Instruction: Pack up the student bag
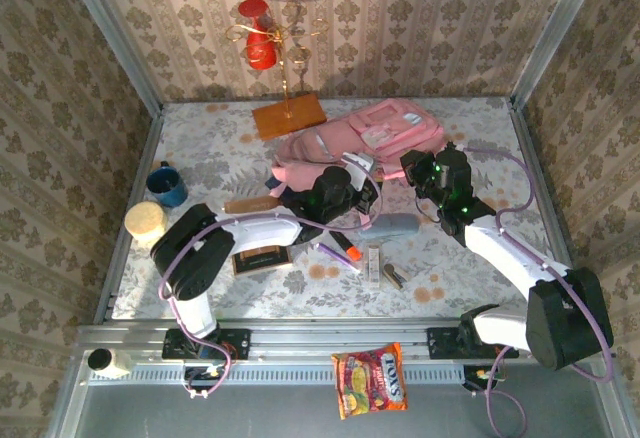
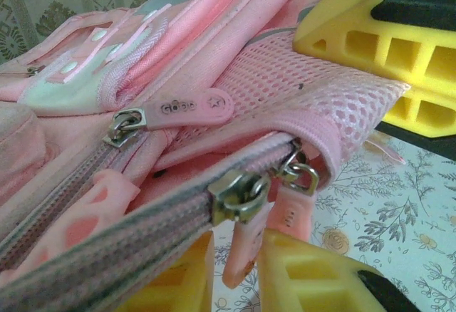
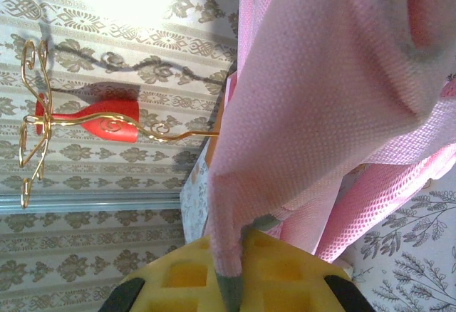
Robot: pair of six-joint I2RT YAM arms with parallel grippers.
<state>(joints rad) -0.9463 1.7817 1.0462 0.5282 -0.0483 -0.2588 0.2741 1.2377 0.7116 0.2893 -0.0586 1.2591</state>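
student bag (image 1: 385, 128) lies on the table (image 1: 480, 268), far side, right of centre, just beside the wooden stand base (image 1: 290, 116). We see the right gripper (image 3: 229, 283) clamped on a fold of its pink fabric. Left gripper (image 2: 285, 148): yellow fingers sit either side of a hanging zip pull; we can't tell if it's pinching.

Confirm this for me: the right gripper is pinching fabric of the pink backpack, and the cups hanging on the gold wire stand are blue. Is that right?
Not quite: the cups on the gold wire stand are red, not blue, as the top external view shows. The right gripper is indeed pinching fabric of the pink backpack.
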